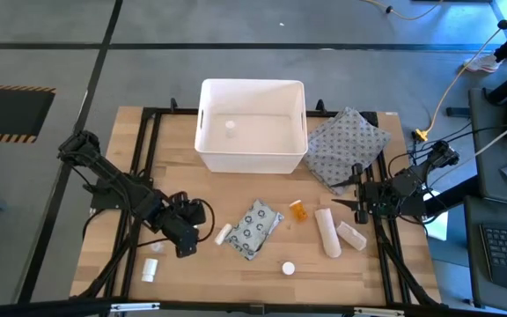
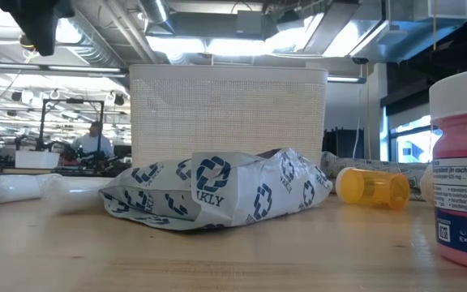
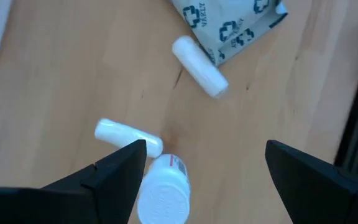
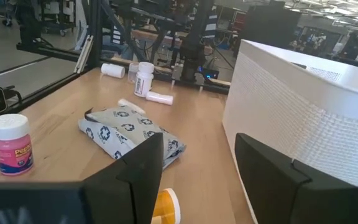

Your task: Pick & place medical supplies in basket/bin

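The white tub (image 1: 252,123) stands at the table's far middle, with a small white item (image 1: 230,126) inside. On the wood in front lie the flat dotted packet (image 1: 255,227), an orange pill bottle (image 1: 298,210), two cream gauze rolls (image 1: 328,231) and a white-capped pink bottle (image 1: 288,268). A small white tube (image 1: 223,233) lies left of the packet. My left gripper (image 1: 186,245) hovers open over the near left, above a white bottle (image 3: 163,193) and a tube (image 3: 129,135). My right gripper (image 1: 348,204) is open beside the gauze rolls, level, facing the packet (image 4: 129,134).
A grey patterned cloth pouch (image 1: 346,145) lies right of the tub. Black frame rails run along the table's left and right sides. Another white bottle (image 1: 150,267) lies near the near-left corner. Bare wood shows between the tub and the packet.
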Robot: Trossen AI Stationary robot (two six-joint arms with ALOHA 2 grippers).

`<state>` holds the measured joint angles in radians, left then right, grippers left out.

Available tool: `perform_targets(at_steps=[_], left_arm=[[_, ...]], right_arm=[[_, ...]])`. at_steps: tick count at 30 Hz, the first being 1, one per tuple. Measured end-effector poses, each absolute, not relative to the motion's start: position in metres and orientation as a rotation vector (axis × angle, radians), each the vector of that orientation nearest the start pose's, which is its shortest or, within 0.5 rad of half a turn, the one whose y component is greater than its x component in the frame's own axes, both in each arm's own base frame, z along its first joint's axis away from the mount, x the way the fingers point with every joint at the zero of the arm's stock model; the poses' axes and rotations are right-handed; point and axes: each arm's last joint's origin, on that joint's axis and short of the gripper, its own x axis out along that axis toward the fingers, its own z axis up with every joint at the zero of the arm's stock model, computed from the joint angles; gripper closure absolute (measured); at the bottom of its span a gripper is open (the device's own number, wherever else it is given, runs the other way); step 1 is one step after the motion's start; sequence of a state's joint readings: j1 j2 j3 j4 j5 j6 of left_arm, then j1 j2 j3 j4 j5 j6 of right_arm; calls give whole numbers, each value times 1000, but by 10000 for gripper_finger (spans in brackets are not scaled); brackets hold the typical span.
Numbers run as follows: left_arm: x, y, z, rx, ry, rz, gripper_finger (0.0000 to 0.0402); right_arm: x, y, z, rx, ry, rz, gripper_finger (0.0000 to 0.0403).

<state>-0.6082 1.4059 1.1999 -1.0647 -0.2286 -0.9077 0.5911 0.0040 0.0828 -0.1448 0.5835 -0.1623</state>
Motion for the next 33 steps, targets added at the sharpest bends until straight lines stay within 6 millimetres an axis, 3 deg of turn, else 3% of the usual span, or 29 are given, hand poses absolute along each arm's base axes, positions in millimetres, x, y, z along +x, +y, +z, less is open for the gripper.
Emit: perform_targets(at_steps=[8, 20, 33], left_arm=[[203, -143, 273, -310, 1263, 392, 80], [214, -149, 245, -415, 1425, 573, 80], [214, -150, 242, -434, 1435, 609, 80]], right_arm=[[81, 35, 178, -199, 55, 12, 201], [81, 35, 178, -197, 49, 11, 201], [81, 35, 179, -192, 42, 11, 201]])
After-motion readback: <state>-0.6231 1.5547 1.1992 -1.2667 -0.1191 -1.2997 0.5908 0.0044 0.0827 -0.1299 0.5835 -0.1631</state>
